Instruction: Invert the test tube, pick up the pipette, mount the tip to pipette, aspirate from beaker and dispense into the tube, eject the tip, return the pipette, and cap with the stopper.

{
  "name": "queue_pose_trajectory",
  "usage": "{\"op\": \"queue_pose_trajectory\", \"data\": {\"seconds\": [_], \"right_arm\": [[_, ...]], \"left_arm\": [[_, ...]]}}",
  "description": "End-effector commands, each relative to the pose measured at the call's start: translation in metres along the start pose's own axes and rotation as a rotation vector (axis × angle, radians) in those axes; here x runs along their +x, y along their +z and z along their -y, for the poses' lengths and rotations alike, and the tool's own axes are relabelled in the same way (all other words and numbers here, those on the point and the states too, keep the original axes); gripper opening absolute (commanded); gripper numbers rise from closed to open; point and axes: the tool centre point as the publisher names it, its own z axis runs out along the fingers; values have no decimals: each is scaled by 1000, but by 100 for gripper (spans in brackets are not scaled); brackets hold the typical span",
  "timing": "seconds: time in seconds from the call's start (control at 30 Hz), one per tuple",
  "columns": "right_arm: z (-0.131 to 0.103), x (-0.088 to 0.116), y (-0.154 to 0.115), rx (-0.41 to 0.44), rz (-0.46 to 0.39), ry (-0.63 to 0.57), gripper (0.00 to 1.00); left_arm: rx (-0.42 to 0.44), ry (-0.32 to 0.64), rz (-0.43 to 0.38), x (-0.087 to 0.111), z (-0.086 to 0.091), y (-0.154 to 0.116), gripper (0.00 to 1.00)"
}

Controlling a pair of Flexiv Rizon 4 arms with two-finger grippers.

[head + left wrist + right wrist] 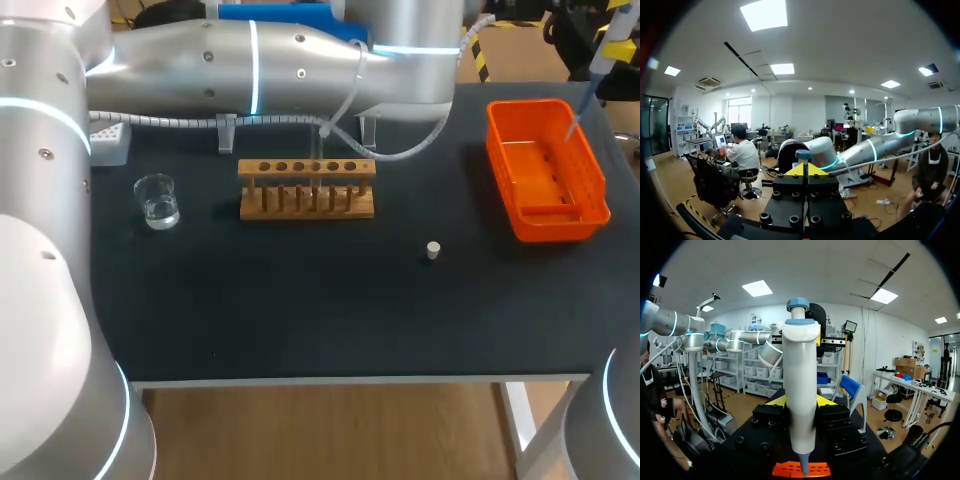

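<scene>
**Pipette, white-bodied with a blue plunger cap [800, 390], held over the bin: looks like the tip-eject step**

Clock face as seen from the head view, 12 = far edge.

- Nearest: small pale cylindrical stopper [432, 250] lies loose on the dark table [300, 320], at 4 o'clock from the rack and well apart from it. So capping is not done.
- Mid-table: wooden test-tube rack [307, 190]. Clear glass beaker [157, 200] with some liquid in it sits at 9 o'clock from the rack. I can't make out the test tube in the rack, so I can't confirm the invert or dispense steps.
- White tip box [108, 140] at 11 o'clock from the beaker, by the far left edge.
- Orange plastic bin [548, 228] at 2 o'clock from the stopper. The pipette [600, 55] hangs above its far end, nose down.
- Right gripper [800, 401]: both fingers clamp the pipette body, nose aimed at the bin [785, 471] below. I can't tell whether a tip is on the nose.
- Left gripper [805, 170]: yellow tips pressed together, nothing between them. The left arm [250, 60] spans the far edge.

My read: left to do are the eject (if not yet done), the pipette return and the capping.
</scene>
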Motion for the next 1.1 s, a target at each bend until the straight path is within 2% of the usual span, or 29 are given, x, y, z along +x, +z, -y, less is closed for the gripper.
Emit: {"op": "queue_pose_trajectory", "data": {"seconds": [0.03, 0.77, 1.1], "right_arm": [[-7, -2, 0, 3, -4, 0, 0], [-7, -2, 0, 3, -4, 0, 0], [-7, -2, 0, 3, -4, 0, 0]], "left_arm": [[-6, -4, -9, -3, -8, 4, 0], [-5, -26, -1, -3, -18, 2, 0], [14, 6, 10, -3, -5, -1, 0]]}}
